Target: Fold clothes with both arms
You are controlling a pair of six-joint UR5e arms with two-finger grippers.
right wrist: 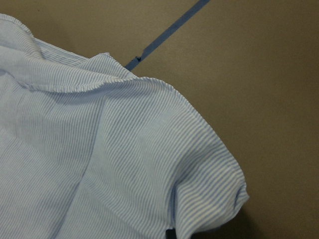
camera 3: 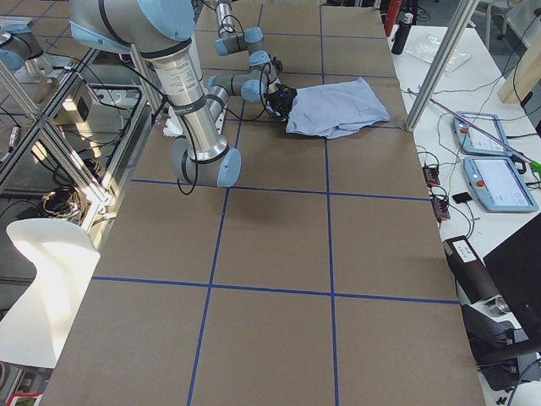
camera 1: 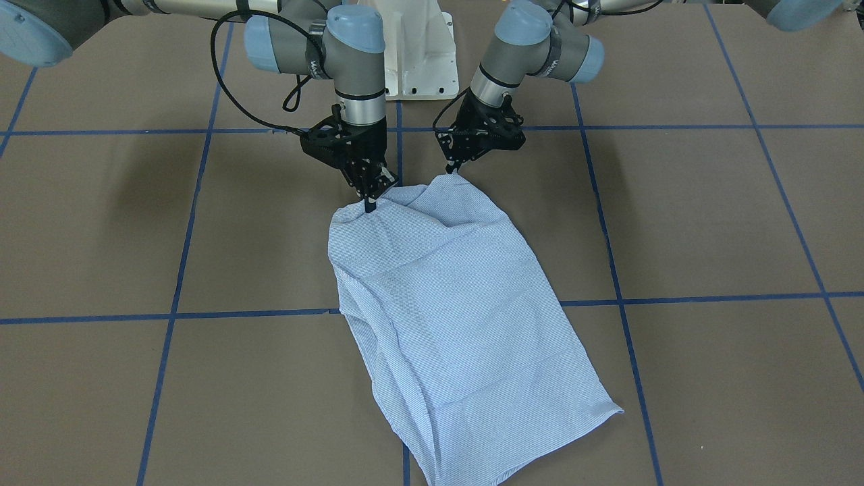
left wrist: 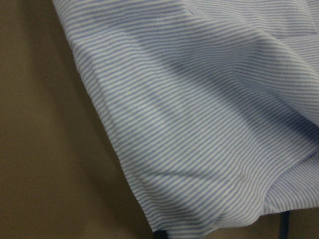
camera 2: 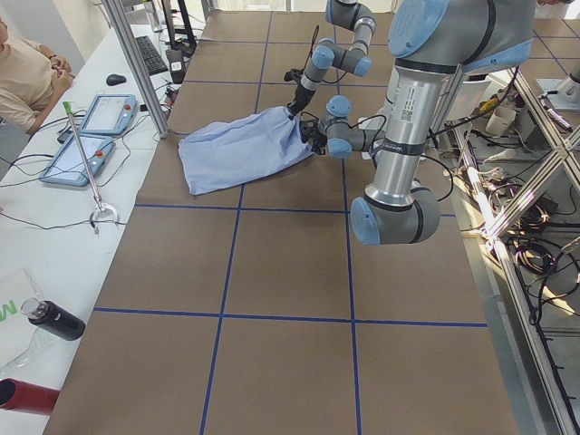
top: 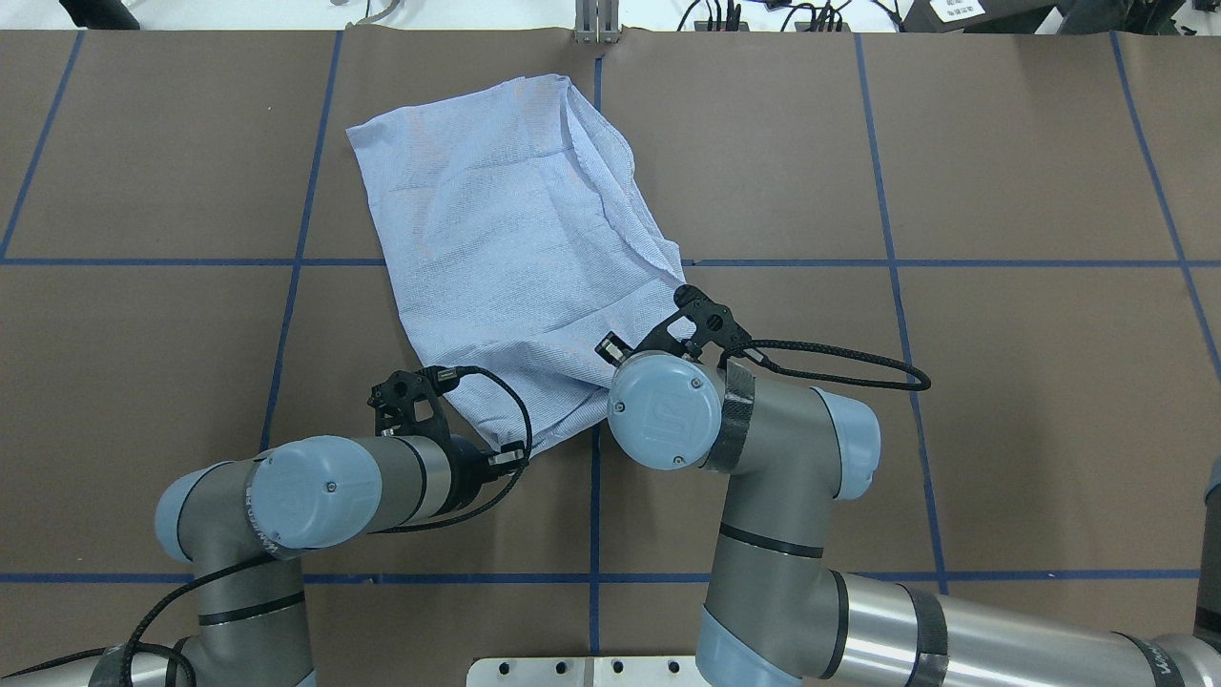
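The clothes are one light blue, finely striped shirt (camera 1: pixel 459 317), folded into a long panel across the middle of the brown table (camera 1: pixel 709 223). It also shows in the overhead view (top: pixel 496 219) and both wrist views (left wrist: pixel 199 124) (right wrist: pixel 99 164). My left gripper (camera 1: pixel 451 172) is shut on the shirt's corner nearest the robot. Beside it, my right gripper (camera 1: pixel 369 202) is shut on the same near edge, which is bunched and slightly raised between the two. From overhead, both arms' wrists hide the fingertips. The collar and buttons are hidden.
The white pedestal base (camera 1: pixel 418 54) stands just behind the grippers. Blue tape lines (camera 1: pixel 709 297) grid the table. At the far edge, a side bench holds tablets (camera 2: pixel 109 113), with a seated person (camera 2: pixel 27 77) next to it. A metal post (camera 3: pixel 435 63) rises beside the shirt's far end.
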